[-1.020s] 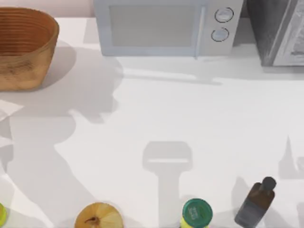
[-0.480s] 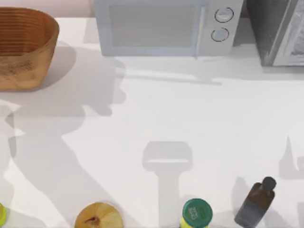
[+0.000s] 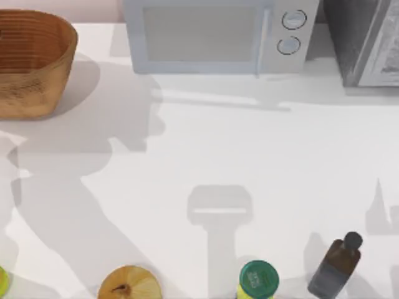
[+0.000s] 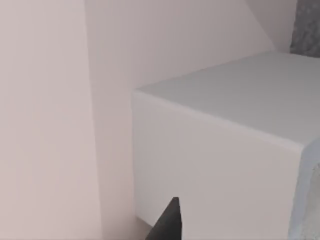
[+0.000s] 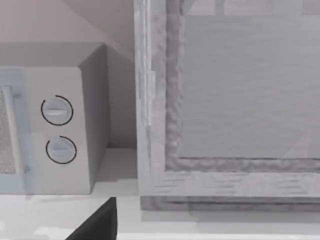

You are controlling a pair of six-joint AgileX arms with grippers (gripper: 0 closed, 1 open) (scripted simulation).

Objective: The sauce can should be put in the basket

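Shifted since a second ago: the broad grey shadow on the left side of the table has a different outline. Against half a second ago it is nearly the same. Nothing standing on the table has changed place.

- Basket: far left corner of the table, upright, cut by the top view's left edge. Ribbed orange-brown wall faces the camera. Well apart from the things along the near edge.
- Microwave: at the back, middle, just right of the basket, door and two dials facing forward.
- Grey cabinet: back right corner, just beside the microwave.
- Near edge, left to right: a sliver of something yellow-green at the left border, an onion, a green-lidded jar and a dark bottle standing upright. All are apart from one another.
- Left gripper: one dark tip in the left wrist view, before a plain white box and a pale wall. Released or clenched: cannot tell.
- Right gripper: one dark tip in the right wrist view, facing the microwave's dial end and the cabinet front. Grip state: cannot tell.
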